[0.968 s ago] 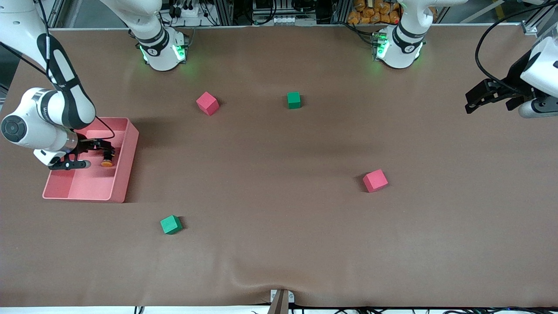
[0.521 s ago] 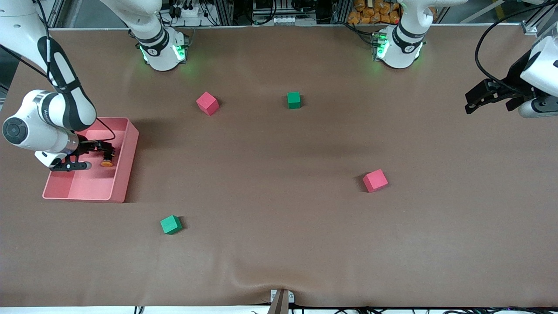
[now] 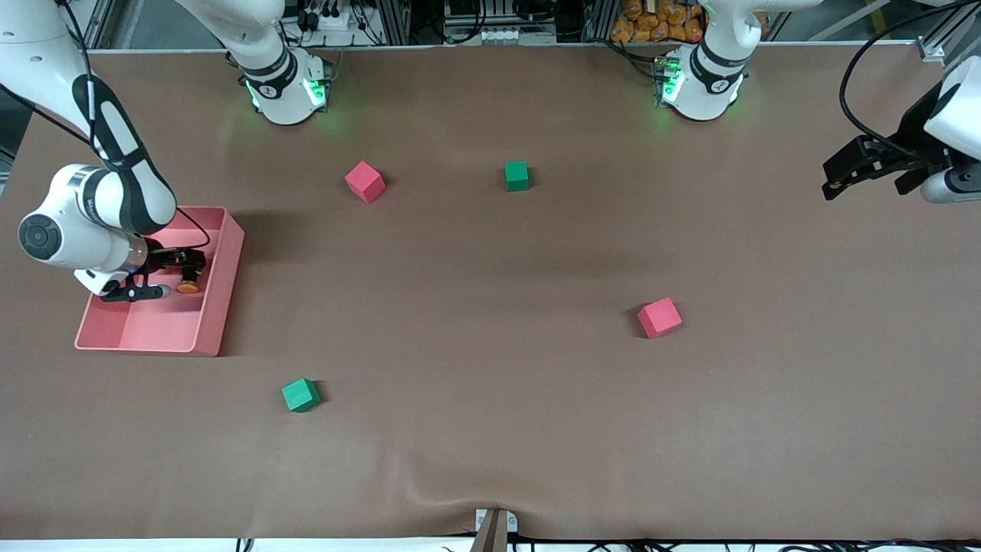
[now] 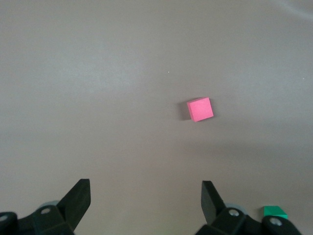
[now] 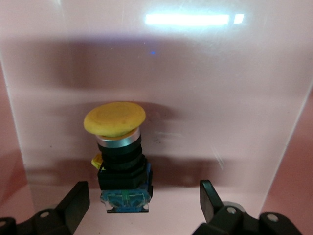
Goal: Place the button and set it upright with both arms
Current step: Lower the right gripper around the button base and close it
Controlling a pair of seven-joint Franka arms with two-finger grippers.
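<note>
Starting nearest the front camera, a green cube [image 3: 300,395] sits alone on the brown worktop [image 3: 490,429], with a red cube [image 3: 659,317] farther up toward the left arm's end; both look like clutter to be left alone.

Next comes the pink tray [image 3: 218,307] at the right arm's end. The push-button [image 5: 120,156] lies inside it on its side, orange cap leading and bluish terminal end trailing, so it needs lifting out before it can be stood up. The right pincer [image 3: 165,276] hangs low in the tray with its fingers [image 5: 73,203] spread wide on either side of the body, gripping nothing, apparently lined up to close on it.

Farther still, a second red cube [image 3: 365,182] and a second green cube [image 3: 516,175] rest nearer the bases. The left pincer [image 3: 847,170] waits above the worktop's edge at its own end, fully open and empty, probably held clear for the handover.
</note>
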